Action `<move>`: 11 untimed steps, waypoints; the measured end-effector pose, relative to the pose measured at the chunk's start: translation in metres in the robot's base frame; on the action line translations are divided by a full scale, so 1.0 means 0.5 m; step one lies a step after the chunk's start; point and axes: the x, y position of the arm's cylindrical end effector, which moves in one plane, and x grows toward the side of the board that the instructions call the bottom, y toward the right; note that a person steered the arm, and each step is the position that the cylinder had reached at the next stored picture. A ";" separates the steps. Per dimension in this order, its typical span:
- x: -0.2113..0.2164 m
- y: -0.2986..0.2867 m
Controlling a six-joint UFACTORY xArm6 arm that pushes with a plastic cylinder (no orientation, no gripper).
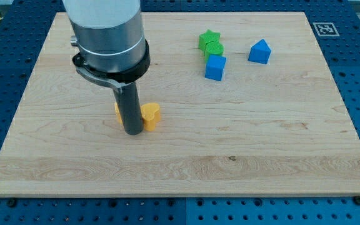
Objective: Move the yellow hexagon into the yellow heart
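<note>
The dark rod comes down from the arm's grey body at the view's upper left, and my tip point(132, 132) rests on the board left of centre. A yellow heart point(150, 115) lies just right of the tip, touching or nearly touching the rod. Another yellow block, which I take for the yellow hexagon point(117, 111), shows only as a sliver at the rod's left side; the rod hides most of it. The tip stands between the two yellow blocks.
A green star point(208, 39) and a green round block point(213, 49) sit together at the upper middle, with a blue cube point(215, 67) just below them. A blue triangular block point(260, 52) lies to their right. The wooden board point(230, 156) lies on a blue perforated table.
</note>
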 end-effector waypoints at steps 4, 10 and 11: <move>0.001 -0.115; -0.027 0.030; -0.027 0.090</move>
